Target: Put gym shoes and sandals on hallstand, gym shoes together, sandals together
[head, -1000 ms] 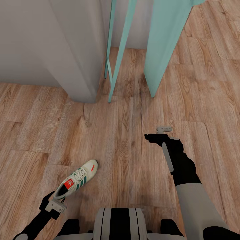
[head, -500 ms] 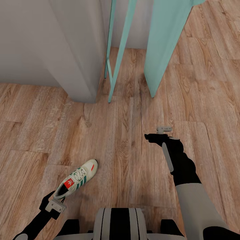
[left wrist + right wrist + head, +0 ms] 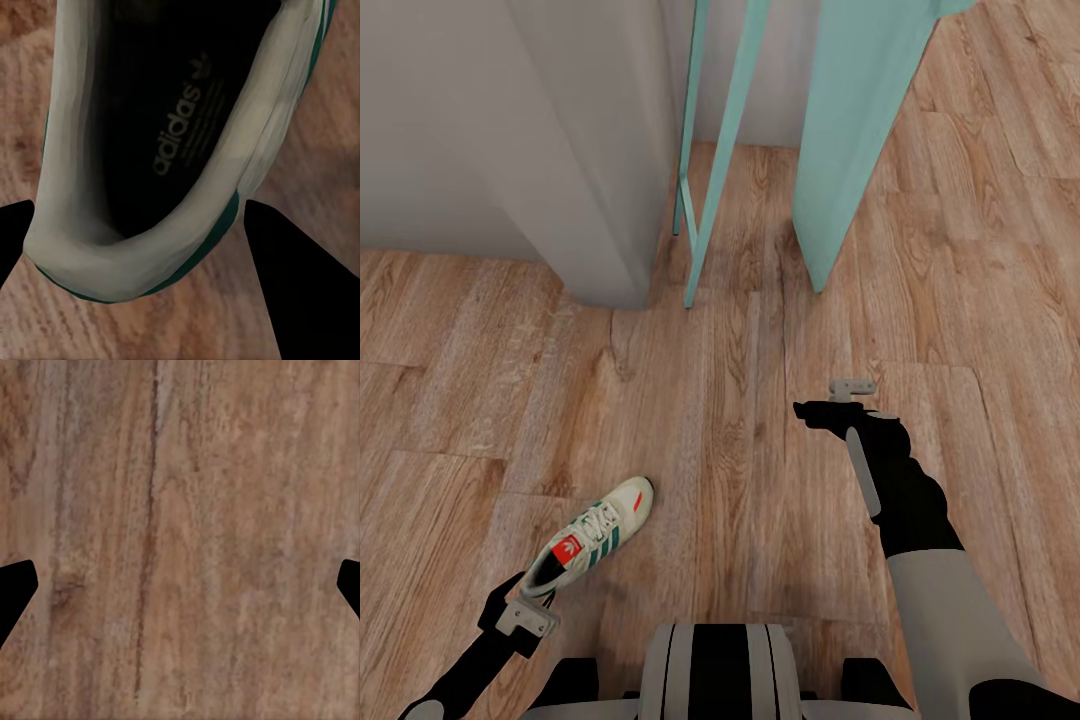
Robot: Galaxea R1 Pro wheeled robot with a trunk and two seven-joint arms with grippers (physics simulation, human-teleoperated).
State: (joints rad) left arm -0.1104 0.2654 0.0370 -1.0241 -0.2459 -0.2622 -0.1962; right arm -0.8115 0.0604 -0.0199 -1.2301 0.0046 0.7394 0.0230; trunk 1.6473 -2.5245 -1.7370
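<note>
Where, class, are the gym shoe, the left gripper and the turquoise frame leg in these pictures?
gym shoe point(image 3: 592, 538): head view, on its laces.
left gripper point(image 3: 532, 608): head view, between the fingertips at the shoe's heel.
turquoise frame leg point(image 3: 726, 150): head view, mid-length of the slanted bar.

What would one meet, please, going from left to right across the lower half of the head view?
Left gripper → gym shoe on the corridor floor → robot's trunk → right gripper.
</note>
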